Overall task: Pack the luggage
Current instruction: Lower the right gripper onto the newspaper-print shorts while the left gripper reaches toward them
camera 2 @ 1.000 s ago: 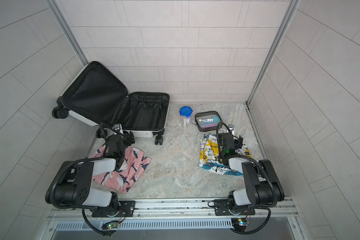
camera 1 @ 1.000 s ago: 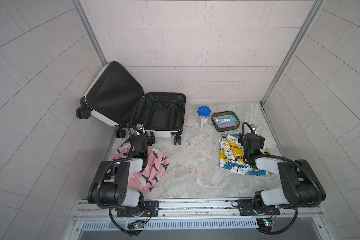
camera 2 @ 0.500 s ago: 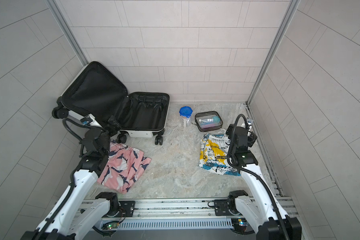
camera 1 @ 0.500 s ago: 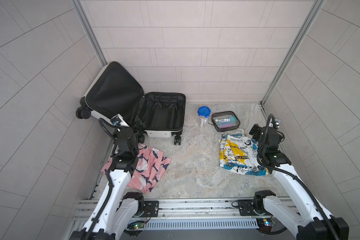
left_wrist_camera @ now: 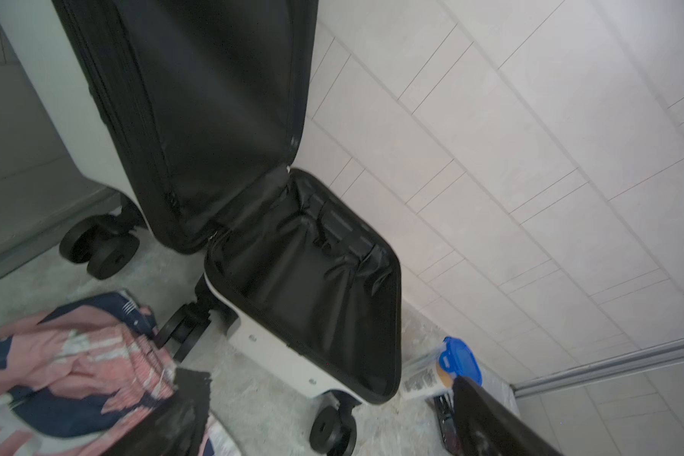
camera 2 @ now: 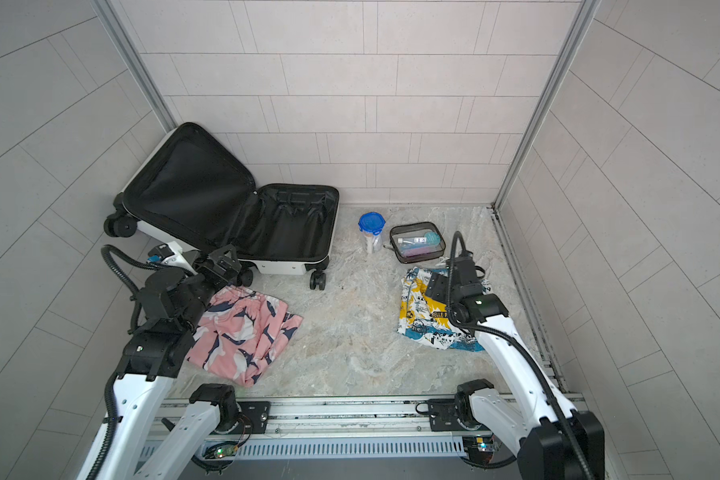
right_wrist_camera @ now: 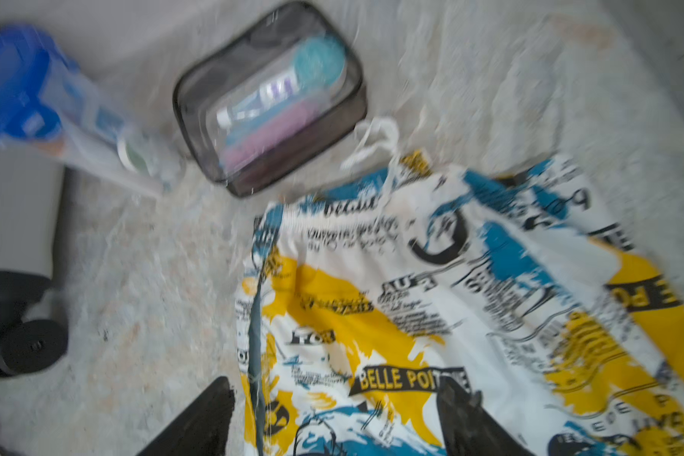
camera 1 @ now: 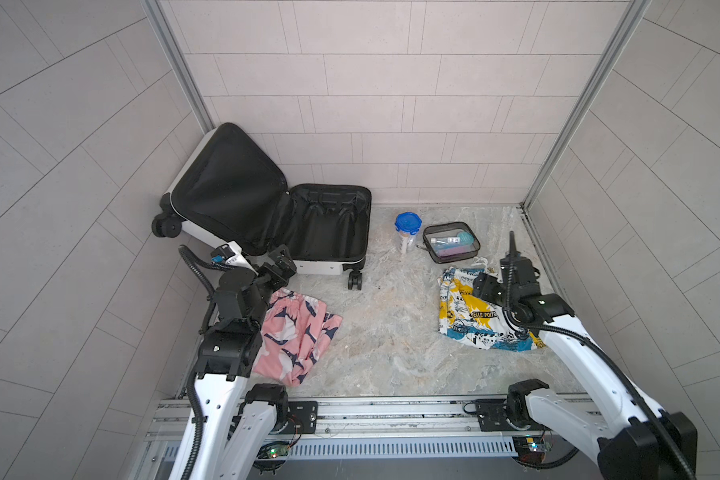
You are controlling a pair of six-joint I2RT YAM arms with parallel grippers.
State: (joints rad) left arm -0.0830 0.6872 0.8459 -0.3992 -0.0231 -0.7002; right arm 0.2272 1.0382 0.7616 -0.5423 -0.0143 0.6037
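Note:
The luggage (camera 1: 329,226) (camera 2: 296,226) (left_wrist_camera: 312,276), a white suitcase with black lining, lies open at the back left with its lid leaning on the wall. My left gripper (camera 1: 281,266) (camera 2: 222,264) (left_wrist_camera: 326,379) hovers open by its front edge, above the top of pink navy-print shorts (camera 1: 298,336) (camera 2: 242,332) (left_wrist_camera: 68,355). My right gripper (camera 1: 488,286) (camera 2: 437,286) (right_wrist_camera: 336,387) hangs open over the left part of yellow, blue and white printed shorts (camera 1: 474,322) (camera 2: 427,322) (right_wrist_camera: 451,296), holding nothing.
A clear black-trimmed toiletry pouch (camera 1: 451,242) (camera 2: 417,242) (right_wrist_camera: 269,98) and a clear container with a blue lid (camera 1: 407,228) (camera 2: 371,232) (right_wrist_camera: 16,79) stand behind the printed shorts. Tiled walls close in on three sides. The arms' rail (camera 1: 391,409) runs along the front.
Both arms have unfolded from a low tucked pose. The left gripper has gone towards the suitcase's front edge. The right gripper has swung left over the printed shorts.

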